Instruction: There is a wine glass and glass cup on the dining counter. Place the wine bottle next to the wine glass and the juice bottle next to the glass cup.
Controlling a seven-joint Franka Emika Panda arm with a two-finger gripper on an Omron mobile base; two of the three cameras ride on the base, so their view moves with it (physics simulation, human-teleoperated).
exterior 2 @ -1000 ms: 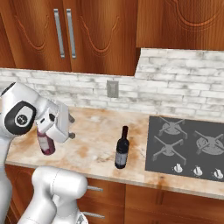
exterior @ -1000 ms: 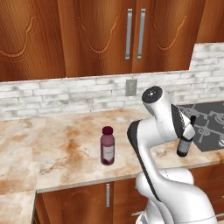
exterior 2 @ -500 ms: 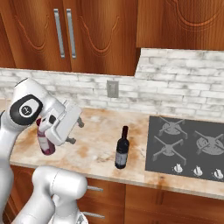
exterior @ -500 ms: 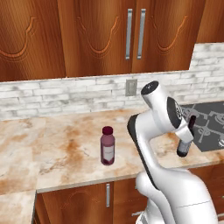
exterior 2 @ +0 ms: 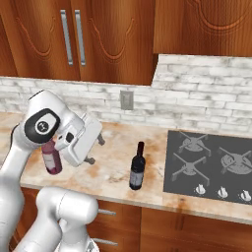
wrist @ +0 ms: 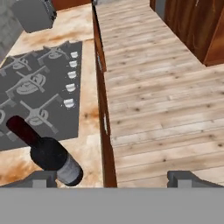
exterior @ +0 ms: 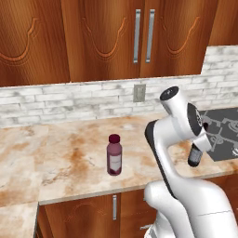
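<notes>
The dark glass wine bottle w/ grey label [exterior 2: 137,167] stands upright on the marbled tan surface [exterior: 60,158] near its front edge, just beside the black gas cooktop [exterior 2: 211,165]; the small plum-coloured juice bottle w/ white label [exterior: 114,155] stands upright further along the same surface, well apart from it; the hand [exterior 2: 96,150] hangs between the two, fingers spread w/ nothing in them. Judging by looks, the wine bottle is rigid, smooth, prob. heavy and top-tall, so it could tip or slip; best taken round the body at the label, not the thin neck; the juice bottle looks lighter and squat, an easy grip mid-body. The hand view shows the wine bottle close at lower left, plus the cooktop knobs and wooden plank floor [wrist: 162,100]; the base views add the juice bottle and brick backsplash; wine glass & cup aren't anywhere I can point to.
</notes>
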